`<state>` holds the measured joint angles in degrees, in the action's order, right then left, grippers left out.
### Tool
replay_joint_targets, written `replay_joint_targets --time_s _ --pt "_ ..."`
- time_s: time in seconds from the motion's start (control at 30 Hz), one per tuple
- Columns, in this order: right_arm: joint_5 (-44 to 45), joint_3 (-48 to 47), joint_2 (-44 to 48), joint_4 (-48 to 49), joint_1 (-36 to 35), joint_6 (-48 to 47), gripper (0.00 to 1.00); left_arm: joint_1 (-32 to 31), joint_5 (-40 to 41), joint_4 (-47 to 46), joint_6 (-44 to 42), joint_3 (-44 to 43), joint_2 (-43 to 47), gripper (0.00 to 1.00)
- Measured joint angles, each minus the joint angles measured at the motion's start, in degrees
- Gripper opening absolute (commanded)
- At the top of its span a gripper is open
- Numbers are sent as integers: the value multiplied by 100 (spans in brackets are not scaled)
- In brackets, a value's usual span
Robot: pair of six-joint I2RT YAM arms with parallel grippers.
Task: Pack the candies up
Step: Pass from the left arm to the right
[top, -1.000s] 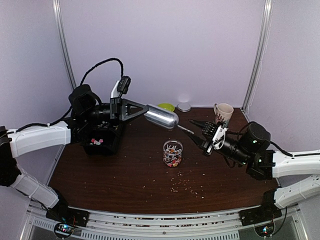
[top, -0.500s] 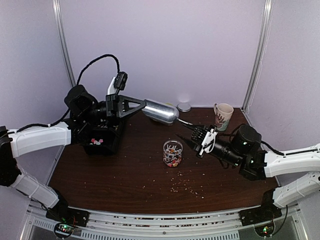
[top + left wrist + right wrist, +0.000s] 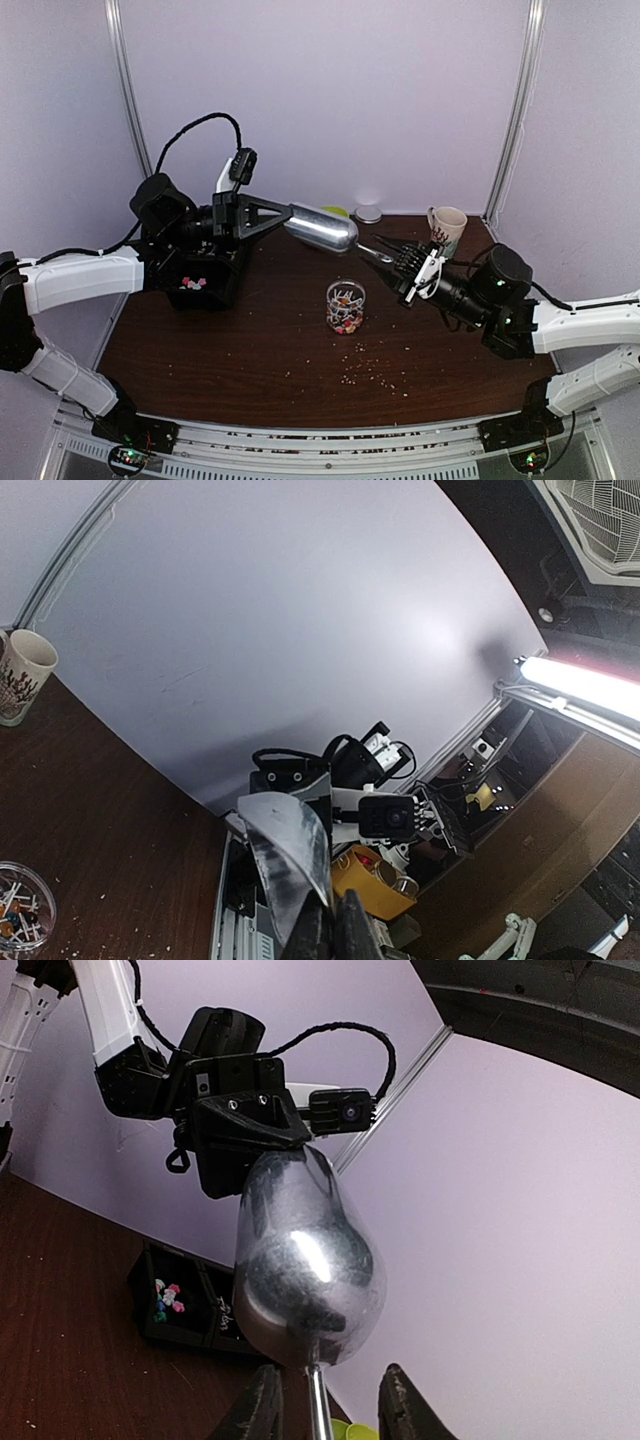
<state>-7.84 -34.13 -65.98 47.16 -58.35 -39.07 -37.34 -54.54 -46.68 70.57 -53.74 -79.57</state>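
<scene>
The left tool (image 3: 288,216) is clenched on the rim of the scoop (image 3: 322,230), held in the air up-left of the jar (image 3: 345,306). The right tool (image 3: 388,262), up-right of the jar, has its jaws part open either side of the thin handle (image 3: 370,254), not pinching it as far as I can see. It looks like a handover: close squarely on the handle before the left tool lets go, and keep the scoop level. The jar stands on the surface (image 3: 250,350), with the candies (image 3: 346,302) inside it; a few more lie in the box (image 3: 215,270) to its left. I count one scoop, one jar, one box, one mug (image 3: 447,226) and two tools; the candies are too many to count.
</scene>
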Motion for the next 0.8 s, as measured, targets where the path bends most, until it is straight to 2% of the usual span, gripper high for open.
replay_joint_targets --time_s 0.33,0.6,0.8 --pt "-229 -17 -101 -234 186 -35 29 -11 -76 0 4 0 0 0" --pt "-439 -24 -199 -225 282 4 21 -24 -79 -11 20 0 0 0" --pt "-538 -39 -332 -87 326 31 22 -26 -87 -118 52 0 -28 0"
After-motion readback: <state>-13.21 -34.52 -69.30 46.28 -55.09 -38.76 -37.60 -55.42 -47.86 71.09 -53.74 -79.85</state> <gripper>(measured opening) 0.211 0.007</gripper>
